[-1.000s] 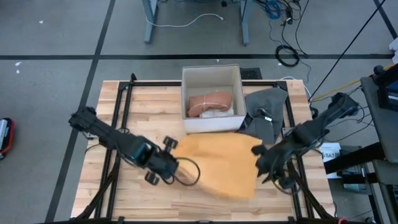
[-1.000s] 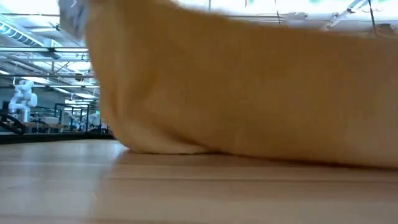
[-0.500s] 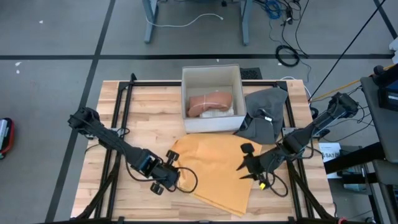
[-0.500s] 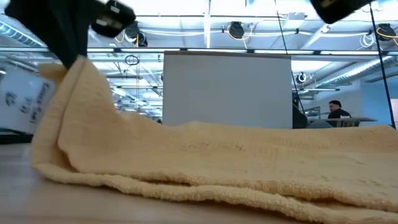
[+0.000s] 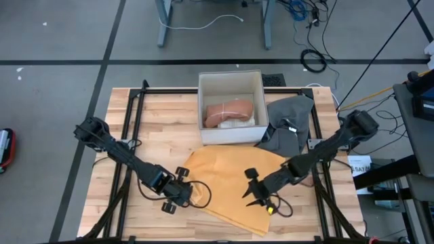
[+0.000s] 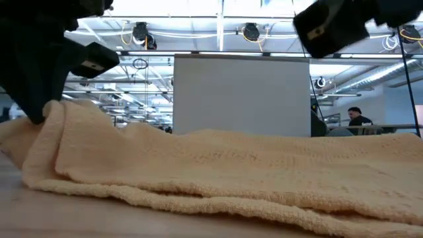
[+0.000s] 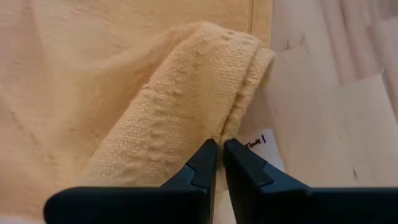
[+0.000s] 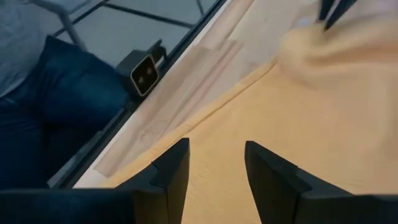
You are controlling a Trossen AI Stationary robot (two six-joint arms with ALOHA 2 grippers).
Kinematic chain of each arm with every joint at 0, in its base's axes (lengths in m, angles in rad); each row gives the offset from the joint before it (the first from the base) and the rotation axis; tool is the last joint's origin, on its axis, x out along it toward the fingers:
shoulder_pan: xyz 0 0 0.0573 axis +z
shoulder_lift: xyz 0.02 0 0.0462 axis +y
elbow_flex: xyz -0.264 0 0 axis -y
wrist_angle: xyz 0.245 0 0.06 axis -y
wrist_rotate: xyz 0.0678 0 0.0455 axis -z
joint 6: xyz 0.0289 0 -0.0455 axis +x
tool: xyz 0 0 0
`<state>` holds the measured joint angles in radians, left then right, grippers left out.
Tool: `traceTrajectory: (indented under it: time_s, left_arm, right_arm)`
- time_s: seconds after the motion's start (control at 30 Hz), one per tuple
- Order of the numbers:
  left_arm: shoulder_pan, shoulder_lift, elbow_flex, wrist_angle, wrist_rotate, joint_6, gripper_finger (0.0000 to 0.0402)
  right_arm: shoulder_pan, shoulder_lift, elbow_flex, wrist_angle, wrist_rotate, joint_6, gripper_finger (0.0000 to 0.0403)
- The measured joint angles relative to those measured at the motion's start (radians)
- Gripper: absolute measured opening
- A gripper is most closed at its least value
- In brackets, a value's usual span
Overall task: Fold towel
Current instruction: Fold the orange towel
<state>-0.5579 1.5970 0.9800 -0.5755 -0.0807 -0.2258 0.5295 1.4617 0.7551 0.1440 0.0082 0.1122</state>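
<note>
Wooden table (image 5: 122, 210) with a black frame around its edge.

Left arm runs from the far-left side of the table toward the near middle. Left gripper (image 5: 192, 194) sits low at the towel's left edge. In the left wrist view its fingers (image 7: 205, 163) are pinched almost together on a rolled-up fold of the towel (image 7: 180, 112), right at the cloth's hem. A small white label on the wood shows just beside the fingertips. From the low view, the cloth is bunched and lifted a little at that left end, under the dark gripper body.

Yellow towel (image 5: 227, 186) lies across the near middle of the table, mostly flat, doubled over along its near edge as seen from the low view (image 6: 225, 172). Its far edge lies close to the box.

White box (image 5: 230, 85) stands at the far middle of the table, with a pinkish folded cloth (image 5: 228, 112) inside. Just right of the box a grey cloth (image 5: 291, 118) lies crumpled on the table, touching the box's right side.

Right arm comes in from the right edge of the table, reaching left over the towel. Right gripper (image 5: 254, 193) hovers over the towel's middle; the right wrist view shows its two fingers (image 8: 171, 171) spread apart with nothing between them, yellow cloth below.

Far off beyond the table in the low view, a person (image 6: 357, 118) sits at the right.
</note>
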Motion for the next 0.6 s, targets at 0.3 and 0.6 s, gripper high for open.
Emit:
traceTrajectory:
  time_s: [0.3,0.6]
  left_arm:
    - [-0.044,0.000,0.011,-0.006,0.078,-0.058,0.0037]
    - [-0.074,0.000,0.028,-0.008,0.026,-0.065,0.0037]
  right_arm:
    - [-0.025,0.186,0.000,0.110,-0.105,0.070,0.0141]
    - [-0.026,0.244,0.000,-0.003,-0.163,0.165,0.0141]
